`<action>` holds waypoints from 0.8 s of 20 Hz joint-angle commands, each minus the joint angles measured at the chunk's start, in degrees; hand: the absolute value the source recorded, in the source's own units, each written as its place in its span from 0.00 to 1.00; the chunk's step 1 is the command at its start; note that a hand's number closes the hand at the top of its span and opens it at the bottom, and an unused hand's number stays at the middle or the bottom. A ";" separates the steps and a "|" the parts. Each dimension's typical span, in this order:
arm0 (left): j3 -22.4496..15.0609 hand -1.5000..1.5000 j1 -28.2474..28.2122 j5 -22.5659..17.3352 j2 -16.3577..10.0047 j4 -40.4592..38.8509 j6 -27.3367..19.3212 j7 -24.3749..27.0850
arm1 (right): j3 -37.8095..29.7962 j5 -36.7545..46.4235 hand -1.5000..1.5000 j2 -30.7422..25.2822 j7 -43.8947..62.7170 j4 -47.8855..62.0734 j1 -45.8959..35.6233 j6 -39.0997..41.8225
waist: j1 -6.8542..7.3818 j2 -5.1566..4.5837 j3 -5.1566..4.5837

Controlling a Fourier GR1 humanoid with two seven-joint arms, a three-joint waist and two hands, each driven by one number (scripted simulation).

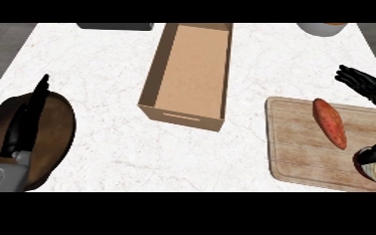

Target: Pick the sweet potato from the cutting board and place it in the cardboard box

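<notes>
An orange-red sweet potato [329,122] lies lengthwise on the wooden cutting board [297,149] at the right of the counter. My right hand [357,81] comes in from the right edge, just right of the potato. Its fingers are spread above the board's far corner and its thumb [365,155] is lower down; it is open and apart from the potato. The cardboard box [189,74] stands open-topped and empty in the middle, left of the board. My left hand [31,110] rests open at the left edge, fingers pointing up.
A dark brown round plate [57,134] lies under my left hand. A dark grey object [115,26] sits at the far edge, left of the box. A white bowl [321,29] stands at the far right.
</notes>
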State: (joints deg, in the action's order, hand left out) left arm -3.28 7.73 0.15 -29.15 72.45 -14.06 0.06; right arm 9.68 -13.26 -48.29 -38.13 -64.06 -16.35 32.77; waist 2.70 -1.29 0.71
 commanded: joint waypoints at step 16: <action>-2.10 0.50 1.11 2.19 1.58 1.74 0.15 -1.86 | 23.47 37.63 0.00 -7.59 -22.26 13.61 -16.78 -7.17 | 2.78 0.16 -0.52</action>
State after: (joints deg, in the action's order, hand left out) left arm -4.63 10.76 1.89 -28.28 72.73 -13.76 -2.24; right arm 29.32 19.47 -57.76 -51.91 -55.71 -28.47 20.27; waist 5.07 -1.38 0.28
